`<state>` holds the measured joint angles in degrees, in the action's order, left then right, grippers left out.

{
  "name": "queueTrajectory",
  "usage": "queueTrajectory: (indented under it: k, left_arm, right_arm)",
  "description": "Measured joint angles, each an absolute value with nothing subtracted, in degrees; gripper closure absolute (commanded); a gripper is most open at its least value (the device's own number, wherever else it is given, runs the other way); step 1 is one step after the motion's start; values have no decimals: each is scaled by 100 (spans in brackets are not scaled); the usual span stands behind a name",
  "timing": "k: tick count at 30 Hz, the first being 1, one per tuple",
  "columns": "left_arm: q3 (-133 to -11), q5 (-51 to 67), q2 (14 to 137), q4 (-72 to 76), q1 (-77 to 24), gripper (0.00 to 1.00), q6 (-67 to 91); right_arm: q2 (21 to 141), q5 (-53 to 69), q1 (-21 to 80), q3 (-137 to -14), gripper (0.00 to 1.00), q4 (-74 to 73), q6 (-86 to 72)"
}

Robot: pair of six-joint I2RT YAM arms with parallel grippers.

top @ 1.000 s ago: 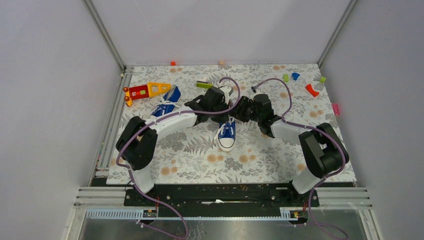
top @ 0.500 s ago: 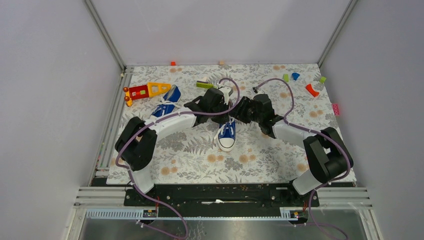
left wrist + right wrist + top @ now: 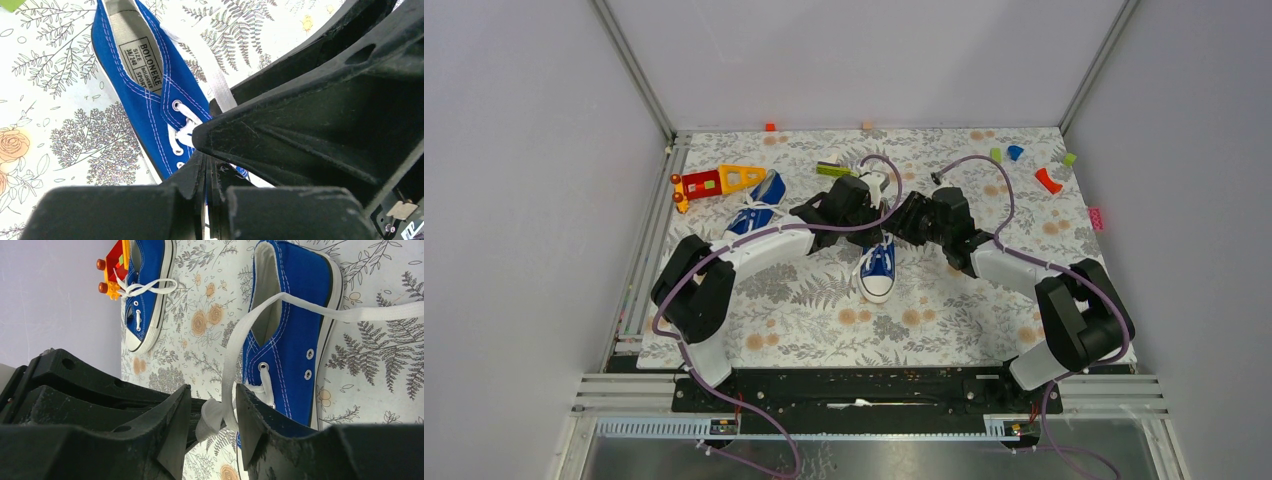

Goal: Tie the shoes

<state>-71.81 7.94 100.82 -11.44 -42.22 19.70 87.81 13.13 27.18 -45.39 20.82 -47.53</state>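
Observation:
One blue shoe [image 3: 878, 268] lies mid-table with its toe toward the arms; it also shows in the left wrist view [image 3: 145, 95] and the right wrist view [image 3: 295, 330]. The second blue shoe [image 3: 759, 205] lies at the back left, by the toy. My left gripper [image 3: 867, 205] hangs over the middle shoe's heel with its jaws together [image 3: 207, 161]; the right wrist view shows it pinching a bunched white lace [image 3: 214, 417]. My right gripper [image 3: 212, 390] is open, and a lace strand [image 3: 235, 347] runs up through the gap between its fingers.
A red-orange-yellow toy [image 3: 714, 182] lies at the back left. A green block [image 3: 829, 170] sits behind the grippers. Small coloured blocks [image 3: 1048, 180] lie at the back right, and a pink piece [image 3: 1095, 217] is at the right edge. Grey walls enclose the patterned mat [image 3: 944, 320].
The right arm's elbow has drifted right. Both grippers have stayed over the middle shoe's heel with the laces.

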Motion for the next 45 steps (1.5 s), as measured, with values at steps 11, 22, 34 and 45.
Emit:
queueTrajectory:
  k: [11, 22, 34, 45]
  left_arm:
    - [-7157, 880, 10079, -1081, -4222, 100, 1907]
    - [-7155, 895, 10075, -1085, -4200, 100, 1887]
    - [-7155, 969, 10075, -1074, -4187, 100, 1918]
    - [-6696, 843, 9520, -1039, -4121, 60, 1837]
  right_arm:
    - [8871, 1321, 2742, -4539, 69, 2189, -4945]
    - [9024, 1341, 2744, -4539, 64, 2305, -5041]
    - [9102, 1431, 2744, -4539, 94, 2370, -5096]
    - [9122, 1802, 2851, -4733, 100, 2097, -4552]
